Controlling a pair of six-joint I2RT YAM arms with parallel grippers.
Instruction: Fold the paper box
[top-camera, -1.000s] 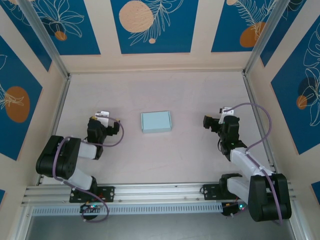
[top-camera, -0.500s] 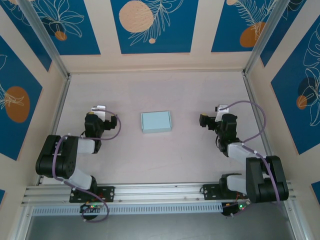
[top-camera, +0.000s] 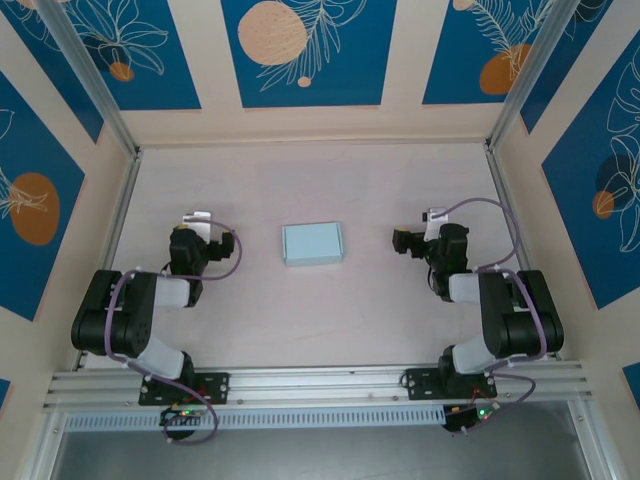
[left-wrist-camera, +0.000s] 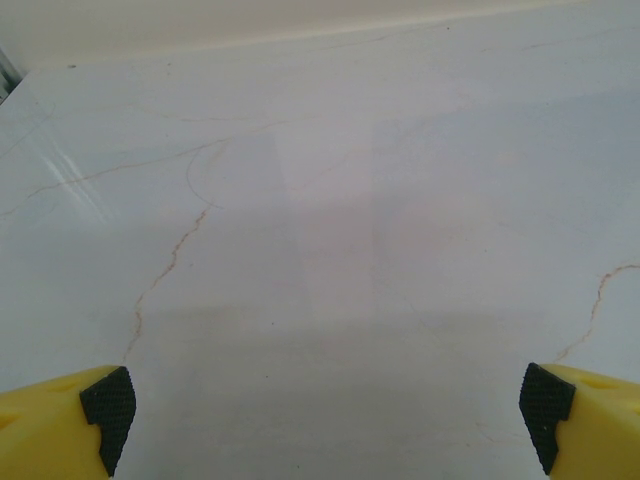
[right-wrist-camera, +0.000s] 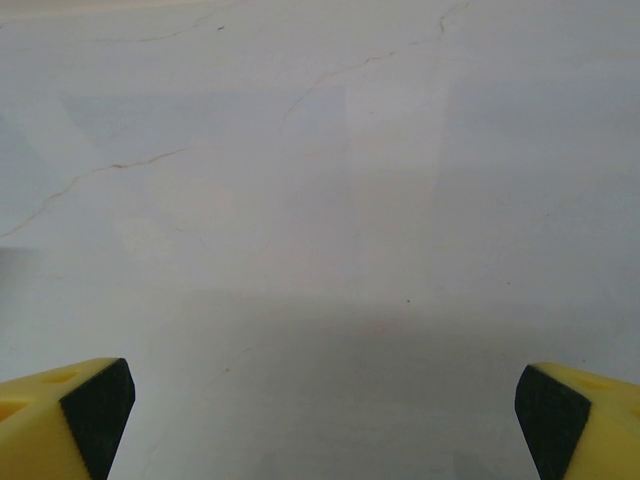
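Top external view finds the paper box (top-camera: 312, 244) lying closed and rectangular on the bench (top-camera: 320, 180), flanked well apart by left arm (top-camera: 130, 320) and right arm (top-camera: 510, 320), jaws spread wide and empty, folding seemingly complete.

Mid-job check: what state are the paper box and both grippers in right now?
paper box: looks folded into a closed rectangular box, lying flat on the table, apart from both grippers.
left gripper: jaws wide open, nothing between them.
right gripper: jaws wide open, nothing between them.
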